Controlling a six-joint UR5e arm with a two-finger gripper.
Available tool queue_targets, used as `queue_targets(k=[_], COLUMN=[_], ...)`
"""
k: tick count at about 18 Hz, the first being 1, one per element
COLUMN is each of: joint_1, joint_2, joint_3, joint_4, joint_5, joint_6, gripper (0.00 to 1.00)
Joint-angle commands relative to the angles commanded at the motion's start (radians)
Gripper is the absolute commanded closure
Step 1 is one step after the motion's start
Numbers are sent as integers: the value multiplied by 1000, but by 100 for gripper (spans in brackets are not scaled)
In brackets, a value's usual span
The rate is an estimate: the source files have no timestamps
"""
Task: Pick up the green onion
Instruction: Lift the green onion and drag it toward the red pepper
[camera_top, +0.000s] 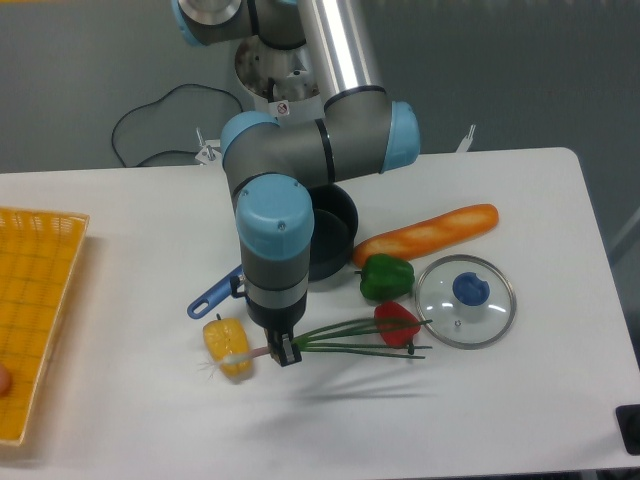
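Green leaves trail off to the right of the gripper (283, 351), which is clamped on the green onion (345, 337) near its pale end. The stalk looks clear of the white bench (520, 420), judging by the faint shadow lying below it (though the gap is hard to be sure of from this one view). So the grasp seems made and the lift begun; what is left, I judge, is to carry it higher and hold it steady. Its long axis runs nearly level across the picture: white root end pointing left, over the yellow pepper (228, 347), and the dark leaf tips pointing right, passing in front of the red pepper (397, 322) towards the glass lid (465, 300). The leaves fan apart and sag slightly at the far end.
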Motion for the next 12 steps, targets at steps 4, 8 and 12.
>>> queue_targets(k=[4,8,12], joint_1=[12,14,22], joint_2=[34,37,39], joint_3=[-25,-26,-26], joint_4=[-13,-11,-13], joint_5=[0,0,0], joint_6=[6,5,5], gripper=[88,88,88])
